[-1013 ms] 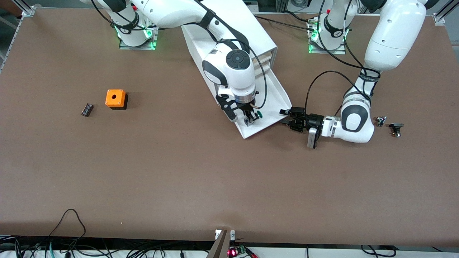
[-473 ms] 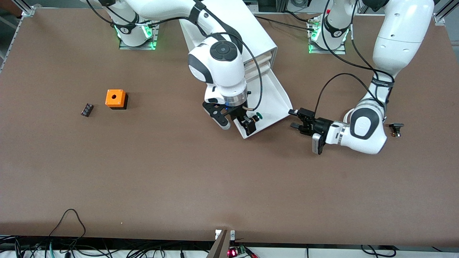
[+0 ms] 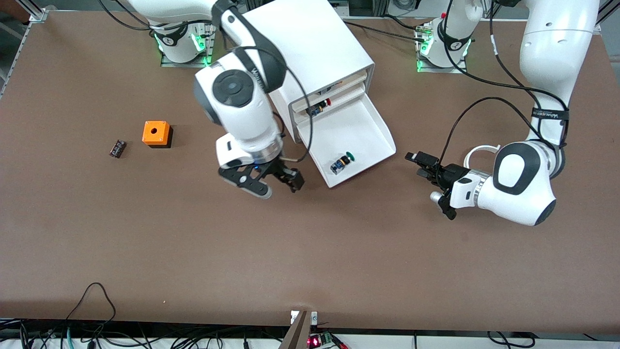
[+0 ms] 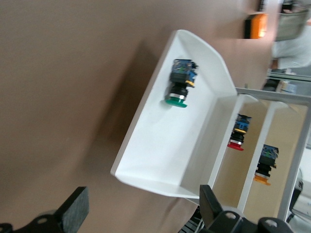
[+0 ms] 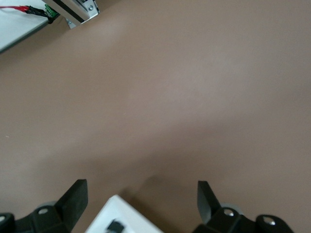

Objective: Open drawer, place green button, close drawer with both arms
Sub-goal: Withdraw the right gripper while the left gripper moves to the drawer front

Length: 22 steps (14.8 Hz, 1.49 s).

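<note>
1. My left claw (image 3: 420, 165) sits farther from the front camera than my right claw, well above the bare bench (image 3: 310, 252) toward my left arm's end, just off the corner of the pulled-out drawer (image 3: 370, 138). Its fingers are spread apart with nothing between them, and its wrist view looks straight along the tray.

2. My right claw (image 3: 271, 182) hangs over the bench beside the drawer's front lip, toward my right arm's end. Its fingers are spread wide and empty; its wrist view shows mostly brown bench with a white corner of the tray at the edge.

3. The button (image 3: 341, 162) lies on its side in the drawer, close to the front wall, green cap pointing toward my left arm's end. It is apart from both claws, between them and a little farther from the front camera.

4. I judge placing done and closing the step in hand. The next move calls for a claw set flat against the drawer's front lip, pushing squarely toward the cabinet (image 3: 315, 43) so the tray does not skew.

5. Farther back, the two upper drawers (image 3: 334, 94) show small parts and need no touching.
</note>
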{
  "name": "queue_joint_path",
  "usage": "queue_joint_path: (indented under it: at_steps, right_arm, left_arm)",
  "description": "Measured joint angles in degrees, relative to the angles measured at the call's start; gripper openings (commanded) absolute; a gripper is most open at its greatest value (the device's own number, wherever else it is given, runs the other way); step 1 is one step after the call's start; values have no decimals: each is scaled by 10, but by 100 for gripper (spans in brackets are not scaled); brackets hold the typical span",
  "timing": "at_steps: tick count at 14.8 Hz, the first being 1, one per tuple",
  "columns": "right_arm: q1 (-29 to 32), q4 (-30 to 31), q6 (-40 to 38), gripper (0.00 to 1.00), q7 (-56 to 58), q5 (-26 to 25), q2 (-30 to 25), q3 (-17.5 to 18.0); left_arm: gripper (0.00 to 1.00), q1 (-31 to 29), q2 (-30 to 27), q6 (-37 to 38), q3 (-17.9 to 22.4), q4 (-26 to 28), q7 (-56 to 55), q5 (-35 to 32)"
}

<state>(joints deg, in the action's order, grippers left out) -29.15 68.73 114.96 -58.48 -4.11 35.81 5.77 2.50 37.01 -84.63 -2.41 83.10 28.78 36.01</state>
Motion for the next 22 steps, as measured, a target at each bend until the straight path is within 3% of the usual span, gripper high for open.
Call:
queue_joint_path:
  at_steps: [6, 11, 16, 19, 22]
  right_arm:
    - [115, 40, -1, 100, 259, 5, -32, -2]
    - [193, 88, -1, 100, 438, 30, -65, -3]
    - [257, 156, -1, 100, 552, 42, -133, -3]
    - [264, 201, -5, 100, 560, 42, -195, -3]
    - [264, 251, -13, 100, 561, 42, -264, -6]
  left_arm:
    - [100, 64, -17, 0, -8, -28, -296, -126]
    - [100, 152, -17, -115, -9, -28, -570, -239]
    - [100, 183, -21, -249, -8, 15, -650, -246]
    - [100, 196, -22, -344, -8, 76, -668, -246]
    - [100, 208, -22, -385, -8, 110, -679, -246]
